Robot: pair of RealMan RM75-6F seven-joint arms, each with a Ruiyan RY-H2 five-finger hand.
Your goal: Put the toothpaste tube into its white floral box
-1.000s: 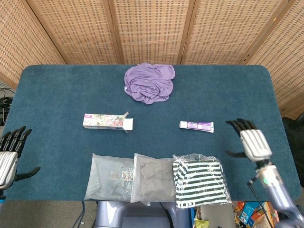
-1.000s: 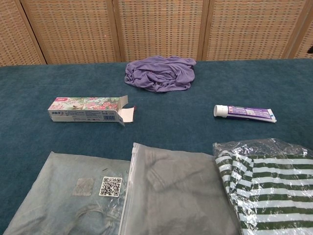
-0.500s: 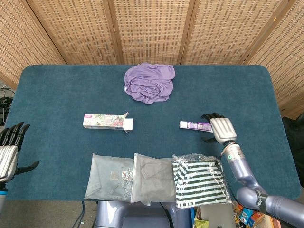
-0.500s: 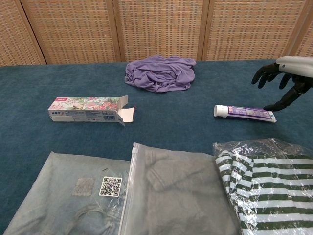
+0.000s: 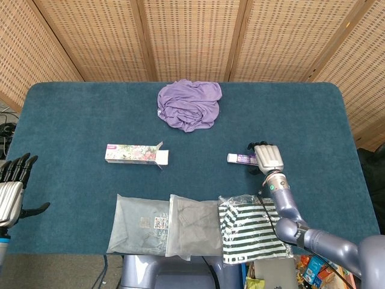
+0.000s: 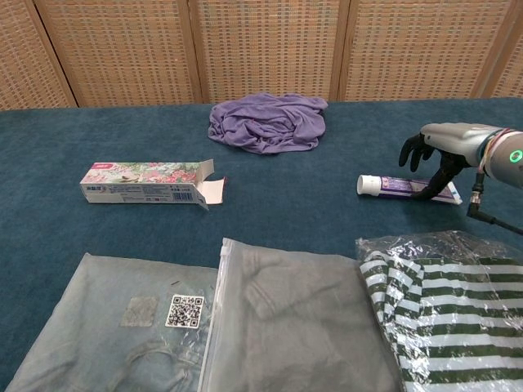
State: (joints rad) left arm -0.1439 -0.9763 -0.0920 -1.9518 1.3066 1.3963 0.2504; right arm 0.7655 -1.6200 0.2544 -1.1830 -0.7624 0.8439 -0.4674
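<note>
two hands show, but only the right hand (image 6: 448, 145) is anywhere near the work. it hovers over the tail end of the toothpaste tube (image 6: 398, 186), its dark fingers (image 6: 411, 149) curled downward and apart around the tube; whether they touch it cannot be told, and nothing looks clamped yet. the tube lies flat on the blue worktop (image 5: 72, 114), right of centre, with its long axis running left to right and its white cap pointing toward the box. the white floral box (image 6: 140, 182) lies left of centre, well apart from the tube, on the same left-to-right line, its open flap end facing the tube. the left hand (image 5: 11, 189) hangs off the worktop's left edge, fingers spread and holding nothing. so the right hand is much the nearer. judging from this, it should close across the tube's width and then carry it leftward, cap first, toward the open flaps.
</note>
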